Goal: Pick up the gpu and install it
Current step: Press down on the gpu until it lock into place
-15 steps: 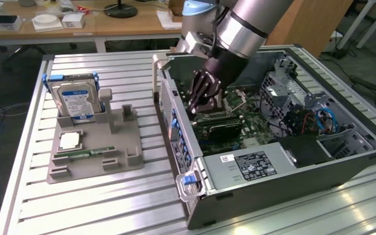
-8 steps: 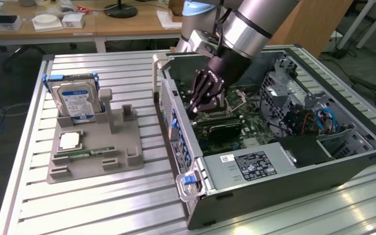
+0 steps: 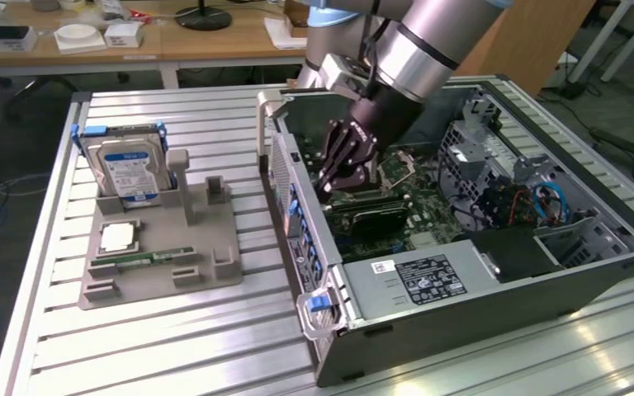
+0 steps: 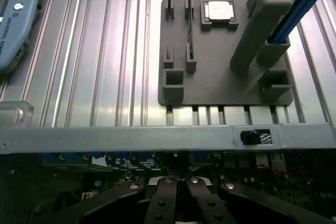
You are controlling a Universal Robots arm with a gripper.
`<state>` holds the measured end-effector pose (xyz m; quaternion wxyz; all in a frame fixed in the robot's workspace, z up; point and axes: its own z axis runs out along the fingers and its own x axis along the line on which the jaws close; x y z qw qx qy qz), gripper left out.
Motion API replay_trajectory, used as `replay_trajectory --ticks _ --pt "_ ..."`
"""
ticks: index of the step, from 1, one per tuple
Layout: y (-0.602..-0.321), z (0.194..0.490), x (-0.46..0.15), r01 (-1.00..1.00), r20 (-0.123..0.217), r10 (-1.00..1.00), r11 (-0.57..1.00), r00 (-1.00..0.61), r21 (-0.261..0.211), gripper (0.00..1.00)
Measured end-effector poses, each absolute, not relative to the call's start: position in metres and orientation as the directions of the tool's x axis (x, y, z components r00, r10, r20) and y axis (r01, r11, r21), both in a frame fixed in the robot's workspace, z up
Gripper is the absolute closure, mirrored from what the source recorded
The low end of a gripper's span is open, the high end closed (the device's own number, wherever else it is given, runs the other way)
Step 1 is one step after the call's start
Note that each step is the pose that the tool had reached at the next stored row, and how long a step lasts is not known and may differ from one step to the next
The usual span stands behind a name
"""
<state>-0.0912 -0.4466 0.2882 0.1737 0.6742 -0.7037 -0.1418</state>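
The gpu is a dark flat card lying along the motherboard inside the open computer case. My gripper reaches down into the case and hangs right over the card's near end. Its fingers are pressed together and shut, with nothing between them. Whether the fingertips touch the card I cannot tell. In the wrist view the shut gripper sits low over the dark board, just inside the case's metal wall.
Beside the case, a grey holder carries a silver hard drive, a processor chip and a green memory stick. A teach pendant lies on the ribbed aluminium table.
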Motion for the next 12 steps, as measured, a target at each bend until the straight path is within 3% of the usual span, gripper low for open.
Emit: replay_trajectory --ticks 12 --pt "-0.4466 0.2855 -0.0813 -0.891 0.052 -0.998 0.051 -0.031 0.450 0.90"
